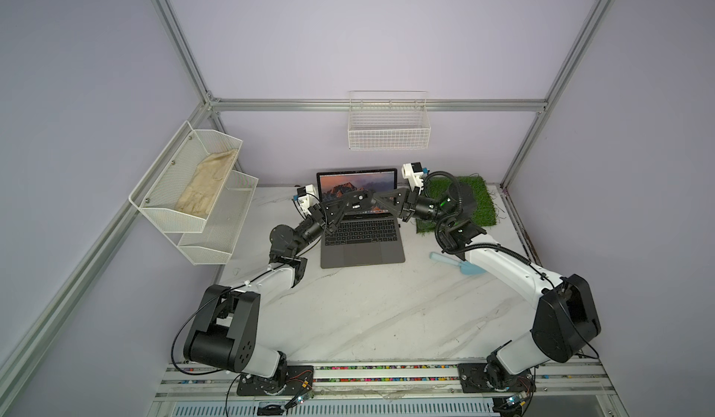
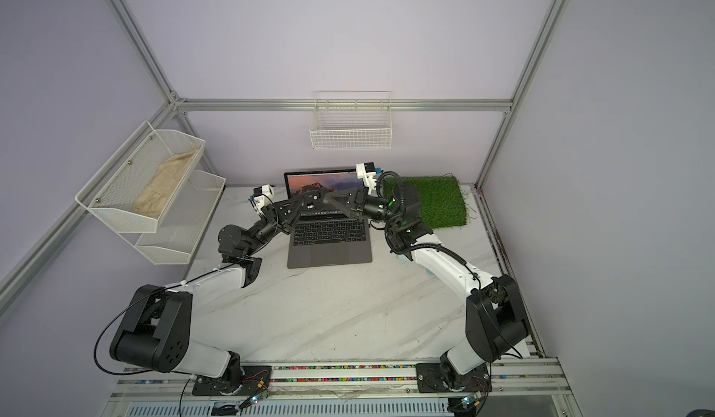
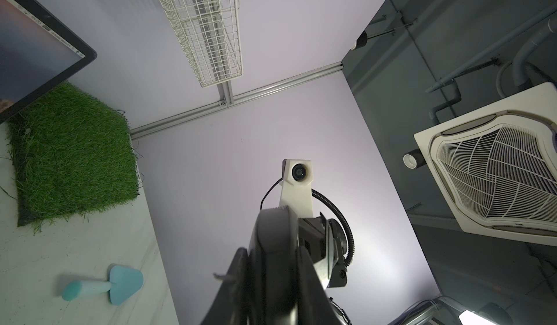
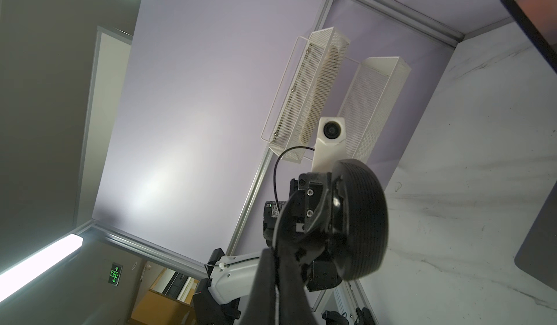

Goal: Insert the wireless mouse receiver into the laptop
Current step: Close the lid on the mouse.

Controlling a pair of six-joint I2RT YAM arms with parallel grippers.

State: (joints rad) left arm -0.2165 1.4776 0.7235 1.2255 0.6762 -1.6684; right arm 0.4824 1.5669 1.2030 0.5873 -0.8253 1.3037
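Left claw: you have it clamped on the black mouse, held in the air above the hinge of the laptop (its ridged side faces your right wrist camera).
Right claw: pinched fully together, tip close against the mouse; you cannot tell whether it grips anything.
Laptop: open on the bench, rear centre, screen lit, between your two arms.
Wireless mouse receiver: too small to pick out.
Grass mat: just beside the laptop, on your right arm's side.
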